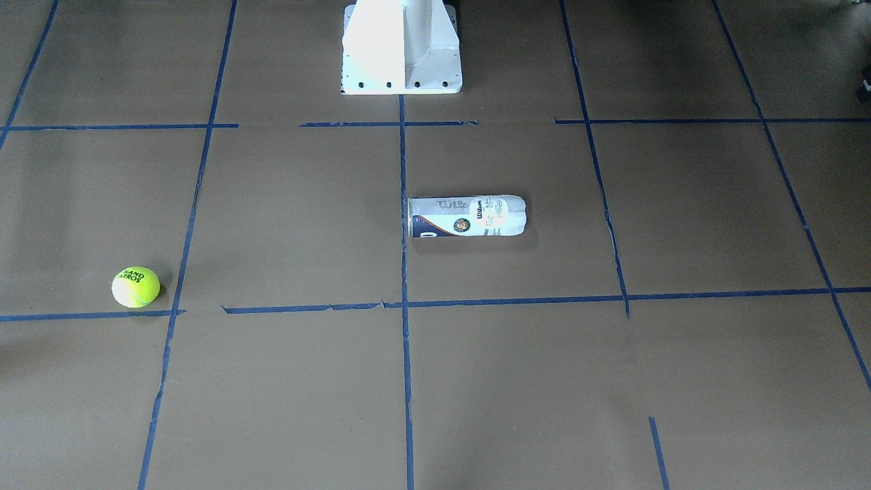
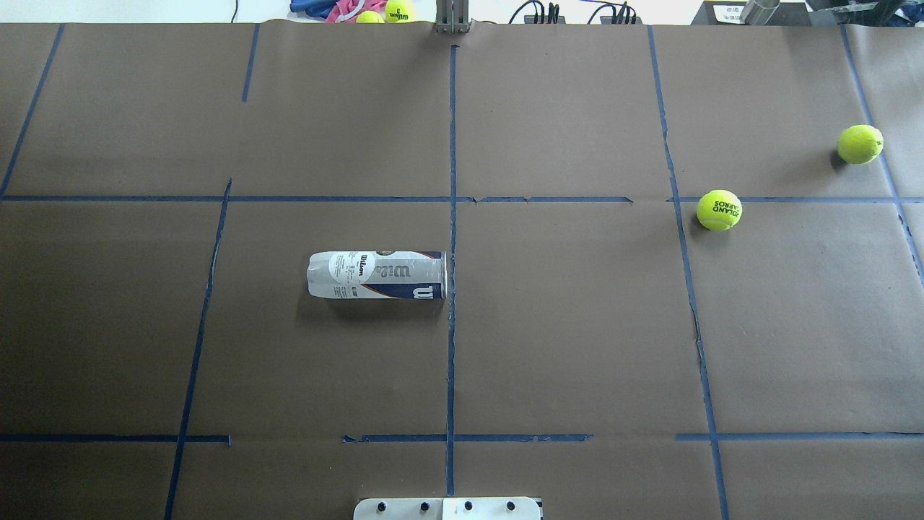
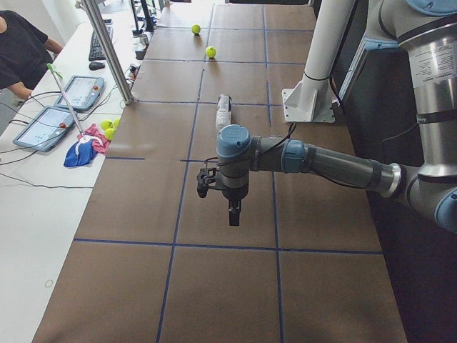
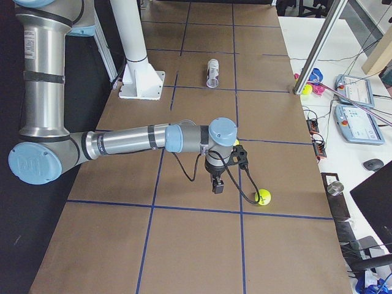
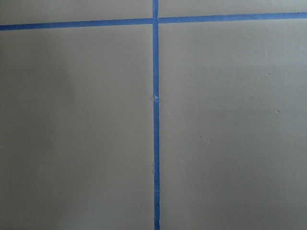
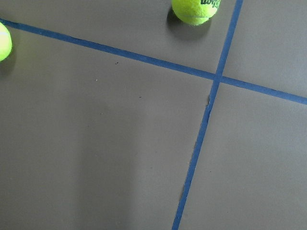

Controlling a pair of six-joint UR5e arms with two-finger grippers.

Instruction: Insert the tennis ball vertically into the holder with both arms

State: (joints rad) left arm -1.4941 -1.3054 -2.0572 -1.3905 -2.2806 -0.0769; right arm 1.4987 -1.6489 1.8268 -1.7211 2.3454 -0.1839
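Holder [image 2: 377, 274] lying on its side left of centre overhead, tennis ball [image 2: 719, 210] well apart at right, left gripper [image 3: 233, 214] and right gripper [image 4: 218, 187] poised above table [image 2: 577, 347], jaw opening impossible to tell.

holder [image 2: 377, 274] lies on its side, just left of centre tape line [image 2: 452, 144]; tennis ball [image 2: 719, 210] well right, second ball [image 2: 860, 144] farther right.

holder [image 2: 375, 274] well apart from balls | tennis ball [image 2: 719, 210]: second ball [image 2: 860, 144] near
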